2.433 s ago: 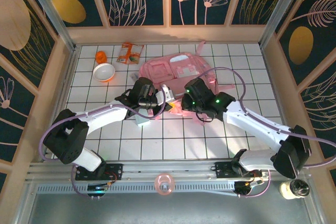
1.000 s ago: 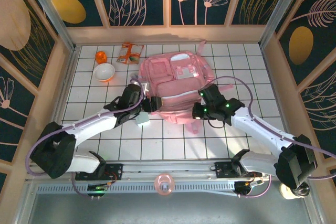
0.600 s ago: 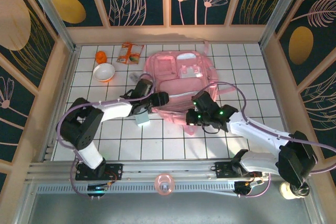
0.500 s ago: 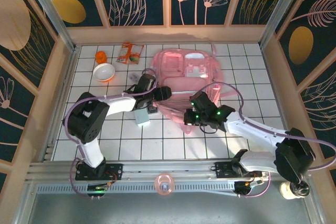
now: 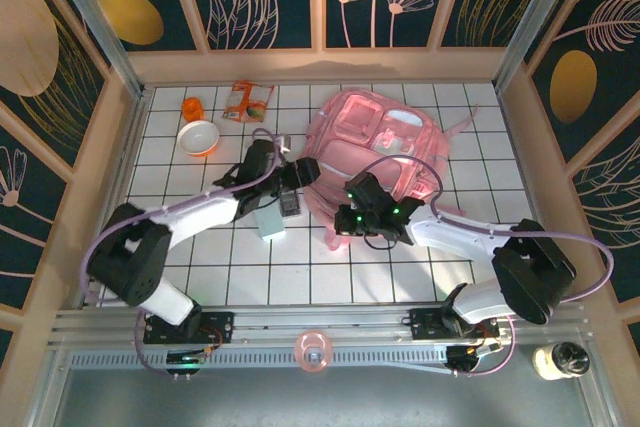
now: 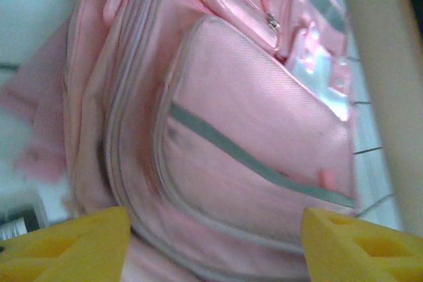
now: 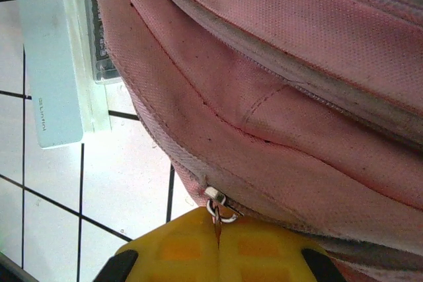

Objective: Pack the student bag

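student bag: top view, lying flat on the tiled table with its front pockets up and straps trailing off its right side.
left gripper: top view, right at the bag's left edge. Can't tell if it's actually touching.
right gripper: top view, tucked in at the bag's near-left corner.
loose stuff: a pale box and a small dark case sit just left of the bag's near corner. The bowl, an orange thing and a snack packet are well off to the bag's left.
room: there are open tiles on the bag's near side. Its far edge is near the back wall, so not much slack there.
front pocket: left wrist view, it's dead ahead. The yellow fingertips are spread wide with nothing between them.
zip pull: right wrist view, the jaws are pinched together on it, at the bag's lower seam beside the box.
step: I'd say it's opening the main zip, with nothing packed yet.
next move: probably drag the pull along the seam while the left braces the bag. The fabric looks soft, so it'll bunch up if it isn't held.
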